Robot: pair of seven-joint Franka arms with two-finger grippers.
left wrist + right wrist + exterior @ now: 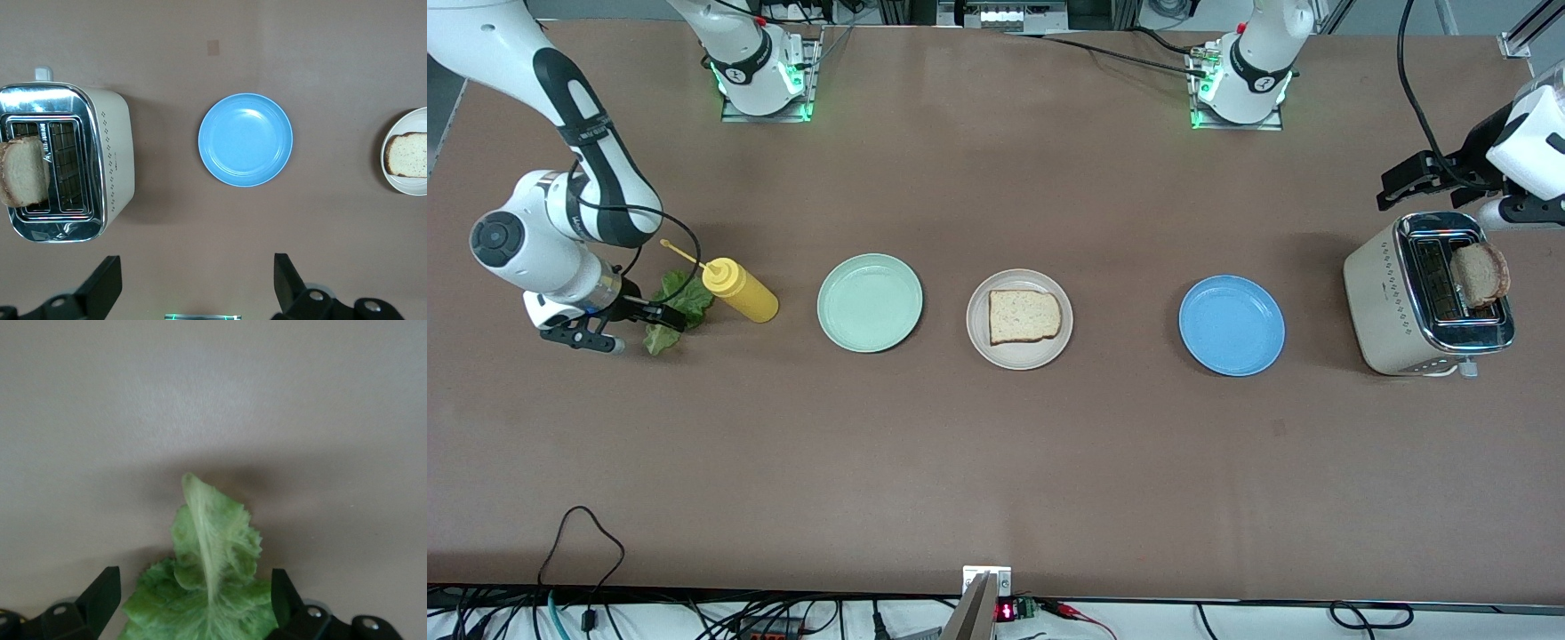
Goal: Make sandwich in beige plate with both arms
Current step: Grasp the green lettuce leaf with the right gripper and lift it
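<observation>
In the front view, one slice of bread [1024, 316] is seen lying flat on the beige plate [982, 342], which sits between the green plate [869, 302] and the blue plate [1232, 324]; a second slice [1480, 274] is seen standing in a slot of the toaster [1383, 302] at the left arm's end of the table. The right gripper [630, 327] is held low at the lettuce leaf [680, 307], beside the yellow squeeze bottle [741, 291], and the left gripper [1405, 182] is held up in the air by the toaster. The step in hand is judged to be the fetching of the leaf for the laid slice. In the left wrist view, the left gripper [198, 285] is shown with its fingers spread wide and empty, with the toaster [117, 157] and blue plate [245, 139] below it. In the right wrist view, the right gripper [195, 603] is shown with its fingers wide apart on either side of the leaf [210, 583], nothing yet being pinched. A closing on the leaf and a carry to the beige plate are called for next, judged from this.
</observation>
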